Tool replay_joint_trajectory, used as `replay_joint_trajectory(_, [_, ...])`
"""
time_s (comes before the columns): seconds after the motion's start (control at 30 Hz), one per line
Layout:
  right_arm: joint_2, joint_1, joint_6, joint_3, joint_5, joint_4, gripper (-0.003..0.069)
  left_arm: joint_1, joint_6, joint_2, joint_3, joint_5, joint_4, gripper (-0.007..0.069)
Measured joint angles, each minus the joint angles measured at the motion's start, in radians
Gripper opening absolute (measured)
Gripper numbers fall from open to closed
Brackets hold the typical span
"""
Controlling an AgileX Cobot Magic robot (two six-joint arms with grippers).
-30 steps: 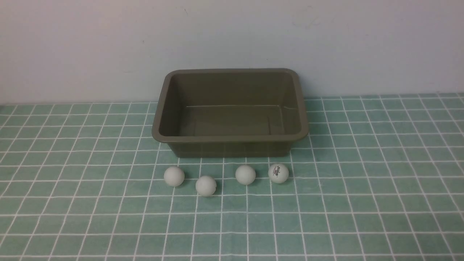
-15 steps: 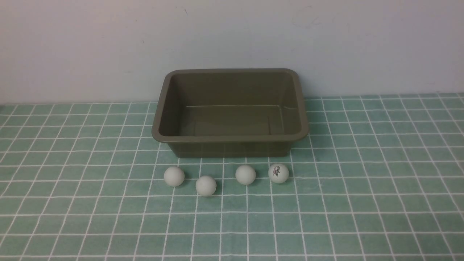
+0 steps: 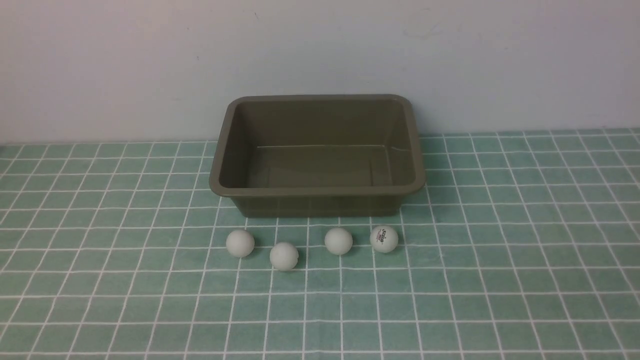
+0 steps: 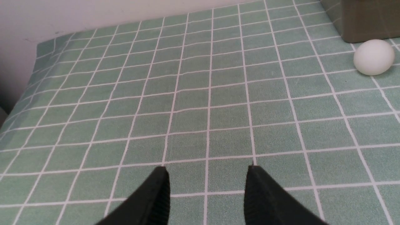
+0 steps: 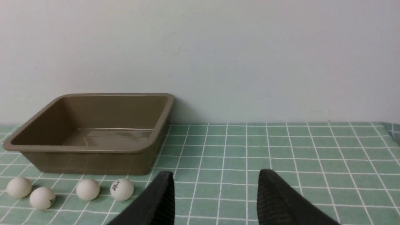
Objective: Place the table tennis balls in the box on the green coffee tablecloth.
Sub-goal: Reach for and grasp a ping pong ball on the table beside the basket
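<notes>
The box [image 3: 320, 191] is sitting upright and empty on the green coffee tablecloth [image 3: 500, 280], w/ its far side close to the wall [image 3: 150, 60]. Four white balls are lying on the cloth in a loose row just in front of the box's near wall, none touching the box or each other. From the robot's left they are the L ball [image 3: 240, 243], the 2nd ball [image 3: 284, 256] (sitting slightly nearer the robot than the rest), the 3rd ball [image 3: 338, 240] and the logo ball [image 3: 384, 238] at the R end, w/ its printed mark facing the front camera. The L gripper [image 4: 207, 170] is pointing at bare cloth to the left of the row and apart from it. Its jaws are standing apart w/ a clear gap, and nothing is sitting between them. The L wrist view is showing only the L ball and one corner of the box, both at the frame edge. The R gripper [image 5: 216, 172] is pointing over the cloth to the right of the box & balls. Its jaws are likewise standing apart and gripping nothing. Height of either gripper above the cloth: cannot tell.
</notes>
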Motion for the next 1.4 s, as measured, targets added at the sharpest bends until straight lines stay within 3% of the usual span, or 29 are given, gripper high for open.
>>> replay_joint_trajectory(0.9, [0.000, 0.000, 0.002, -0.028, 0.050, 0.040, 0.0336, 0.000, 0.001, 0.000, 0.003, -0.025, -0.006, 0.0300])
replay_joint_trajectory(1.17, [0.000, 0.000, 0.002, -0.028, 0.050, 0.045, 0.0336, 0.000, 0.001, 0.000, 0.009, -0.172, -0.146, 0.0300])
replay_joint_trajectory(1.4, [0.000, 0.000, 0.002, -0.028, 0.060, 0.054, 0.0336, 0.000, 0.001, 0.000, 0.009, -0.279, -0.386, 0.0300])
